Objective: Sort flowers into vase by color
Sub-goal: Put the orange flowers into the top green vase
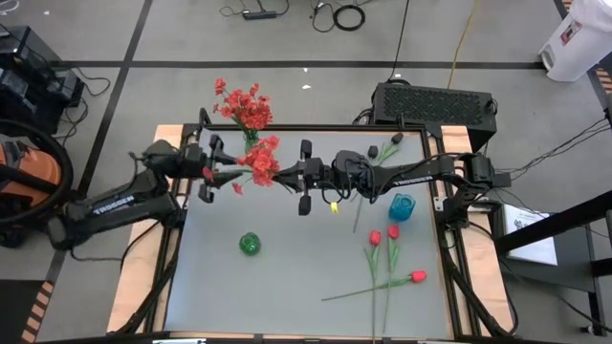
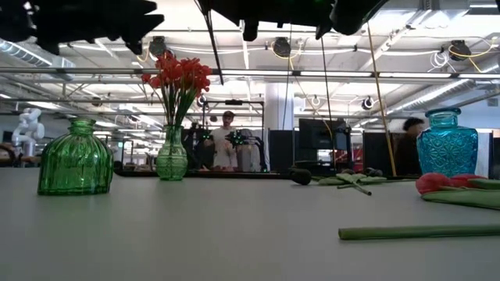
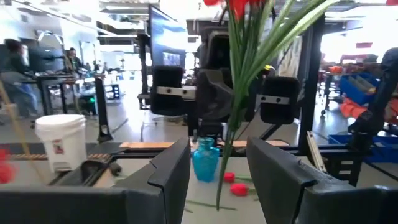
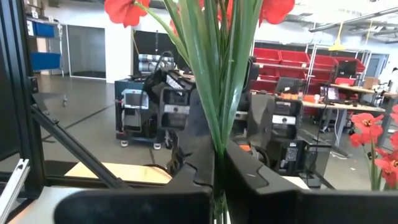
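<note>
A red clustered-blossom spray with green stems is held upright above the table's middle by my right gripper, which is shut on it. My left gripper is open and faces the right gripper from the left. The stems show in the gap ahead of its fingers; whether they touch, I cannot tell. A slim green vase with red sprays stands at the far edge. A round green vase and a blue vase stand empty. Red tulip buds and a black bloom lie on the table. My right gripper pinches the spray's bundle of green stems between its two fingers. The fingers come level from the table's right side and lie across the stems. The spray stands upright, blossoms above, its lower stem end hanging free, clear of the table.
A black box stands behind the table's far right corner. Long tulip stems lie across the near right of the table. People stand in the room beyond the far edge. A white bucket stands on the floor far right.
</note>
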You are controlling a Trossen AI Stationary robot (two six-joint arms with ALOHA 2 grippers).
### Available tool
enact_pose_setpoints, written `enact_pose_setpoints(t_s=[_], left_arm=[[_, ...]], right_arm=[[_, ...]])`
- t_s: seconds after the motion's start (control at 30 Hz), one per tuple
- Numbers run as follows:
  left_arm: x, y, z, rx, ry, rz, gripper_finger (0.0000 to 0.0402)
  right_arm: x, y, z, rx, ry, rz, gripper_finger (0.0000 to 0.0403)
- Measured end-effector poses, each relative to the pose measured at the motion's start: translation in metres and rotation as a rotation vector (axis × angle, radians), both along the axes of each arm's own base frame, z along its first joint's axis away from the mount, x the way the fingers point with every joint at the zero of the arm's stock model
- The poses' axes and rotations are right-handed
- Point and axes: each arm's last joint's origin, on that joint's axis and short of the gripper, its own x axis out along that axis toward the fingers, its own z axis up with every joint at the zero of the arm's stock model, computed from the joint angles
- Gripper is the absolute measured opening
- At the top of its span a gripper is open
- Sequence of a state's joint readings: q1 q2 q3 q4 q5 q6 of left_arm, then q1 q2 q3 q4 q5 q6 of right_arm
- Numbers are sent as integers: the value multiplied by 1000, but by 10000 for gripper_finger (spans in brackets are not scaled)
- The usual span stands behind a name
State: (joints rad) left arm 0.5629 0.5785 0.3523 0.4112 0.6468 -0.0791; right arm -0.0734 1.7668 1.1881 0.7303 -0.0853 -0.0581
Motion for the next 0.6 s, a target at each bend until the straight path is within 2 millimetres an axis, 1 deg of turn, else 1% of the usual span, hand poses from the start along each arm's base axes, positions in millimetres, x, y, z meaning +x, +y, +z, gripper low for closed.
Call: enact_pose_setpoints(t_s=[0.27, 0.4, 0.6], left_arm=[[35, -13, -3, 41, -66, -38, 164], [46, -19, -5, 58, -100, -53, 164], [57, -23, -9, 54, -117, -67, 164]], right_arm=[[0, 0, 0, 19, 6, 3, 6], [0, 0, -2, 22, 27, 4, 6], [1, 0, -6, 32, 63, 4, 6]])
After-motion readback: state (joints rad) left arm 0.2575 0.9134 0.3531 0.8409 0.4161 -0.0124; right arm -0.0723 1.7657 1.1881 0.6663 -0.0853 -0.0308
